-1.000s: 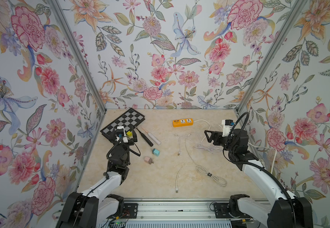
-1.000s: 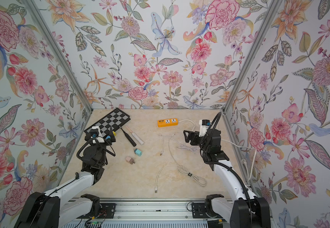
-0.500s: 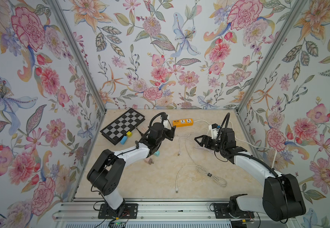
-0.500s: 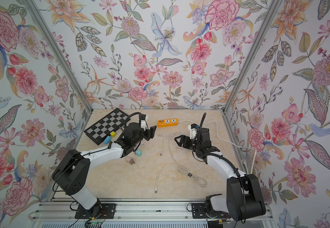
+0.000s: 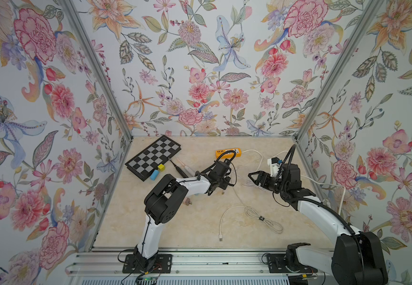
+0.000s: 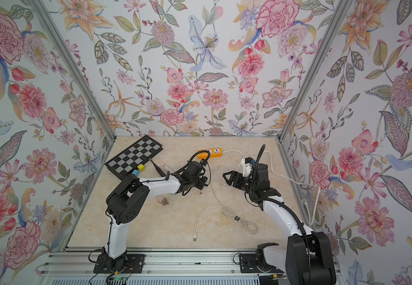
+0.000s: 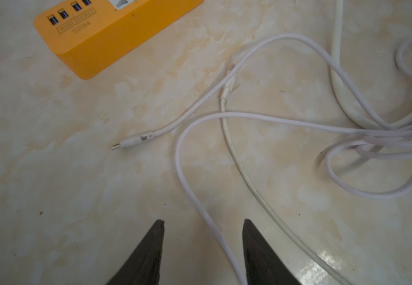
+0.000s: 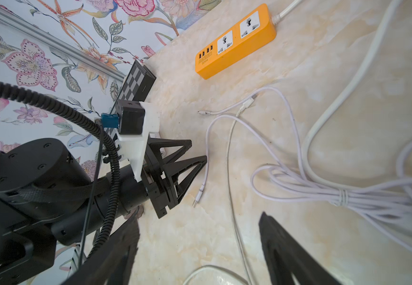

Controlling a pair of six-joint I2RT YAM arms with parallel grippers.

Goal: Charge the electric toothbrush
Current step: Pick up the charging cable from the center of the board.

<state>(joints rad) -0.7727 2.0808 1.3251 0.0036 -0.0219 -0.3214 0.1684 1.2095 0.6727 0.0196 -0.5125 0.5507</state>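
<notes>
Along the near edge, just past the rail (image 5: 200, 261), a white coiled cable (image 5: 251, 213) lies tied at its middle on the table (image 5: 195, 227), its flat plug (image 5: 221, 238) pointing at the rail. Slightly further in, a small pink block (image 6: 162, 200) sits just beside the left arm.

At mid-table the two grippers face each other, apart. The left gripper (image 7: 203, 222) is low over the table with its jaws roughly halfway apart and nothing clamped. A thin cable (image 7: 182, 158) runs between the fingers (image 7: 150, 249), and whether it touches either one I cannot tell. In the right wrist view that cable's USB plug (image 8: 198, 196) lies just beside the left fingertips. The right gripper (image 8: 200, 216) is spread wide and empty above the table, with its fingers cut off by the frame edge.

Beyond the left gripper a small plug (image 7: 132, 142) lies on the table, between it and the orange power strip (image 7: 106, 37). The strip reads "S204" under a boxed line too fine to read, beside four USB ports. In the left wrist view the frame cuts off most of it.

Farther left, a dark handle (image 6: 156, 167) and a pale handle (image 6: 165, 166) lie side by side, their near ends hidden by the left arm. One is probably the electric toothbrush, but both are too small to say which. Behind them a chessboard (image 5: 154, 155) lies near the left wall, with a yellow cube (image 5: 161, 167) and a blue cylinder (image 5: 154, 174) at its near edge.
</notes>
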